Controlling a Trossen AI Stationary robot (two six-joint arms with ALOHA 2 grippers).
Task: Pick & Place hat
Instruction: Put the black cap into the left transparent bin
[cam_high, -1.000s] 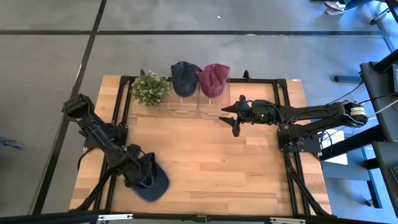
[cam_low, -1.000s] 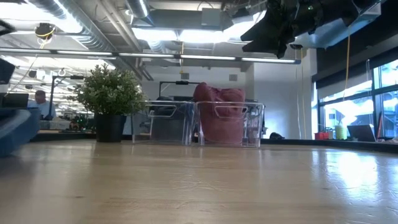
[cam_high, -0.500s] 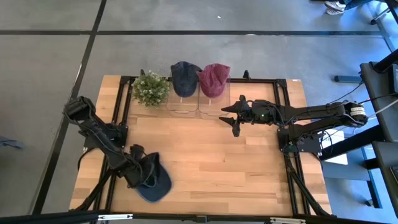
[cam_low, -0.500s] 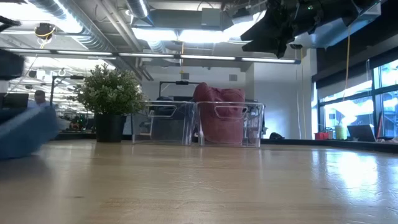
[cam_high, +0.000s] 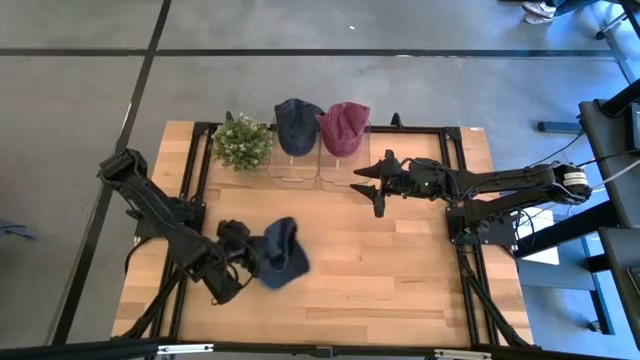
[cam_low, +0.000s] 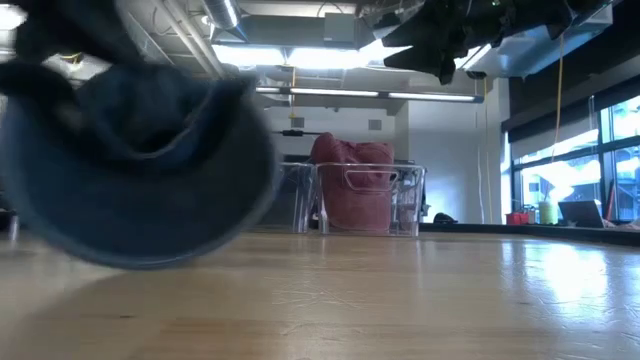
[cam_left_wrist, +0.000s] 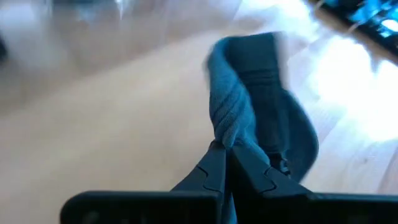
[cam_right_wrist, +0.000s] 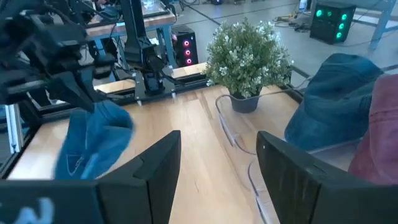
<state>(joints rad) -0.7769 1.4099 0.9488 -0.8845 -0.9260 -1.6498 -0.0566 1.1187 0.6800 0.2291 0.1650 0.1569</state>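
1. The hat (cam_high: 279, 252) is held off the table's near-left part, clamped in the left gripper (cam_left_wrist: 229, 149).
2. The right gripper (cam_high: 372, 184) hangs spread near the stands, farther off.

Bright, even overhead light was cast on the table (cam_high: 380, 270), with only faint shadows. In the low view, ceiling strip lights (cam_low: 300, 55) glared at the top and the blue hat (cam_low: 140, 165) at left was motion-blurred. Window glare was seen in the left wrist view's upper right.
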